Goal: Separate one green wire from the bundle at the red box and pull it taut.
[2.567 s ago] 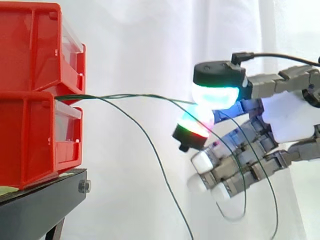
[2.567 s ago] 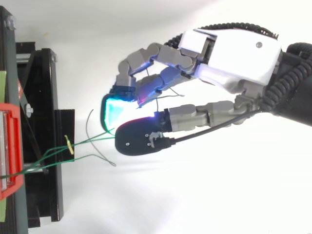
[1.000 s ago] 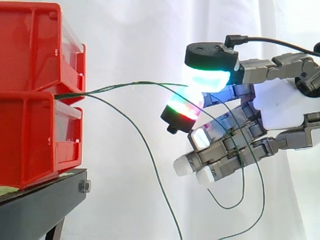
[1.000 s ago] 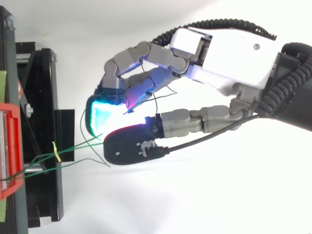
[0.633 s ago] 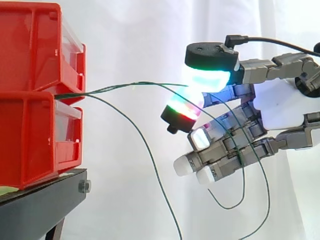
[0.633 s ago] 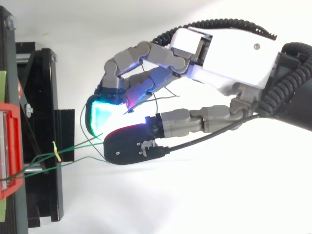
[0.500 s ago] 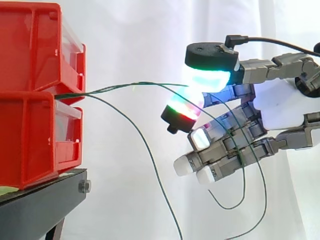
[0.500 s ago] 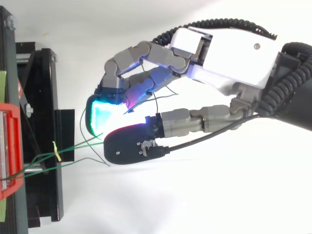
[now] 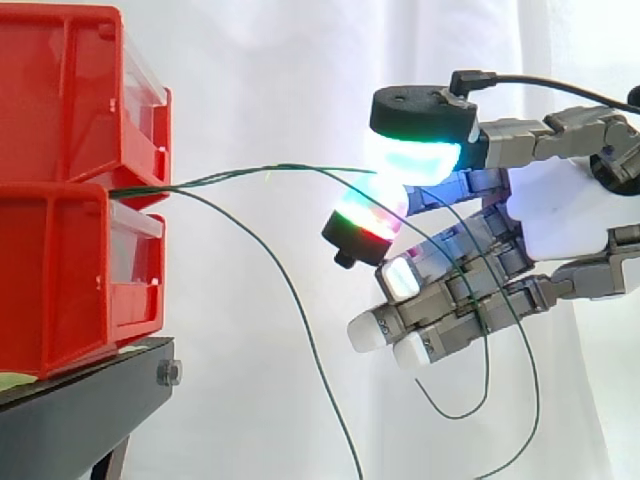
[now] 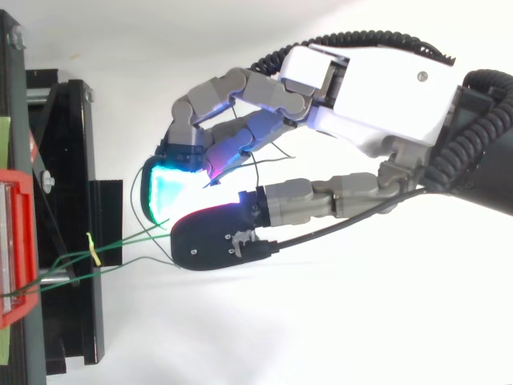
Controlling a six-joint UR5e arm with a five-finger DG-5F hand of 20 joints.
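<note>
Green wire [image 9: 270, 169] from red box [image 9: 60, 250] pinched between glowing pads [image 9: 420, 160] of robot hand [image 9: 570, 230]; other wires [image 9: 305, 330] droop.

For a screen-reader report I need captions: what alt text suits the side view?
A robot hand pinches a thin green wire between glowing fingertips, the wire running nearly level from stacked red plastic bins on a black stand; other green wires droop below.
</note>
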